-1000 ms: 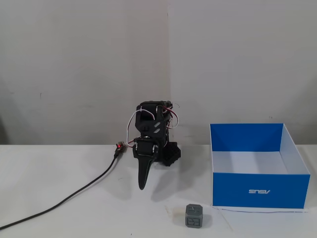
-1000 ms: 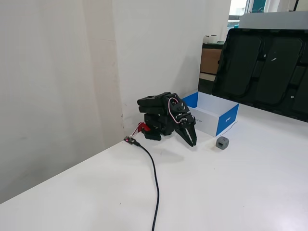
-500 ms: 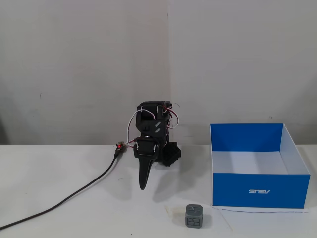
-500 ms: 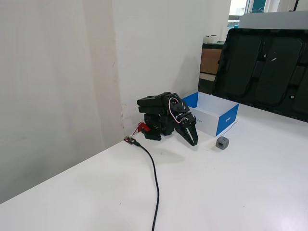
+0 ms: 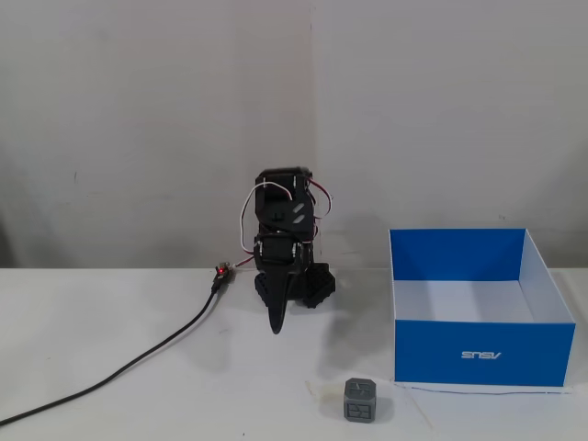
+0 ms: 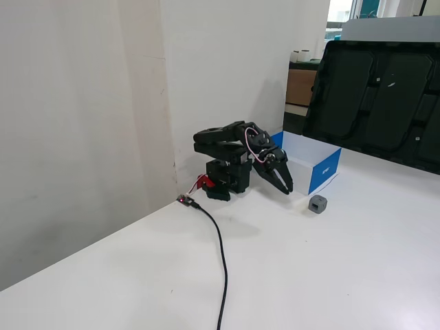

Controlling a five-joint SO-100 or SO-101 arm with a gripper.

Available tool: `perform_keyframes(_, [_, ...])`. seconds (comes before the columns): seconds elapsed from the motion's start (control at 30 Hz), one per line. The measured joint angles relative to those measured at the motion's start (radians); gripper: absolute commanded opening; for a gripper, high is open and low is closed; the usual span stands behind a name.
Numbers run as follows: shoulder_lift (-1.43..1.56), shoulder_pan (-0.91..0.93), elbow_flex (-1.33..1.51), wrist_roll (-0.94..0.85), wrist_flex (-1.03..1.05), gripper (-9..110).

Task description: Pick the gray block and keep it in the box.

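— Where is the gray block point(image 5: 359, 401)?

— On the table point(image 5: 138, 395), just off the box's point(image 5: 478, 355) near left corner in a fixed view, apart from its blue wall.

— And the gripper point(image 6: 287, 190)?

— Above the table, back from the box and well short of the block, empty. Its fingers seem pressed together, though it's small here.

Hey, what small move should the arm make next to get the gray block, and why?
Probably swing the gripper out toward the gray block and open it. The fingers look shut and hang above the table, short of the block, which sits untouched just outside the box.
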Motion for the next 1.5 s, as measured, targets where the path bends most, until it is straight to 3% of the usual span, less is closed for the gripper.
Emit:
perform_keyframes(0.33, [-0.408,-0.097,-0.267,0.106,0.031,0])
perform_keyframes(0.53, [-0.655,-0.126,-0.442,0.160,0.057,11])
perform_keyframes(0.9, [-0.861,-0.210,-0.591,0.291,0.080,25])
perform_keyframes(1.5, [-1.236,-0.316,-0.796,0.466,0.110,30])
